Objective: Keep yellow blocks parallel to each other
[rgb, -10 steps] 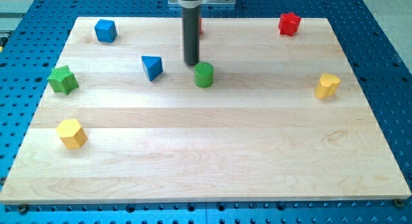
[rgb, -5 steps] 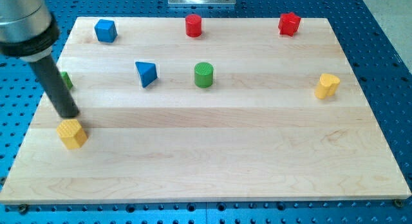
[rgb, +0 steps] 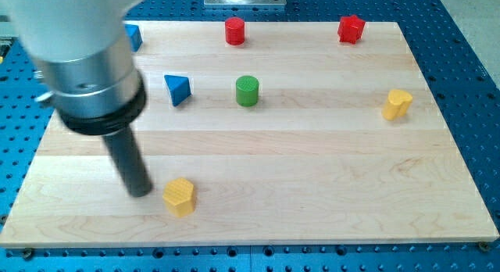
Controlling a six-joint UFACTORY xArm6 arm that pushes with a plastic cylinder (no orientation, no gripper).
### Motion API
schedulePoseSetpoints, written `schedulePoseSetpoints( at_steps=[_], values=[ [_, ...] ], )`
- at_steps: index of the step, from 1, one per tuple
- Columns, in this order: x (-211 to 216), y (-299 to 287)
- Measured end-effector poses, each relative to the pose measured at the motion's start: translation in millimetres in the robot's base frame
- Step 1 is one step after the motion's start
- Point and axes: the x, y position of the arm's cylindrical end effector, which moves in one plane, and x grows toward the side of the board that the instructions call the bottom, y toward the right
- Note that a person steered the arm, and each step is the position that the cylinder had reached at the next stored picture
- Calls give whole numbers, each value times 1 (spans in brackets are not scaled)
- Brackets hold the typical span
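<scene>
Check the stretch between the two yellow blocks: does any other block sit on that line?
No. In the camera view, only bare board runs from the yellow block near my tip to the yellow block at the view's right.

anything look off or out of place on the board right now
Nothing is damaged or tipped. The one oddity: the two yellow blocks sit far apart, the yellow hexagonal block near the view's bottom left, just right of my tip, and the other yellow block near the right edge. The arm hides most of the blue cube.

Two yellow blocks (rgb: 180,196) (rgb: 397,104), two red (rgb: 235,30) (rgb: 351,28), two blue (rgb: 177,88) (rgb: 133,36), one green cylinder (rgb: 248,91).
</scene>
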Motion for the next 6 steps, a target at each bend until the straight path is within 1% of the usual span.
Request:
schedulePoseSetpoints(
  at_steps=[1, 2, 3, 4, 5, 6],
  values=[
    [6, 32],
    [8, 146],
    [18, 99],
    [57, 79],
    [56, 154],
    [56, 273]
  ],
)
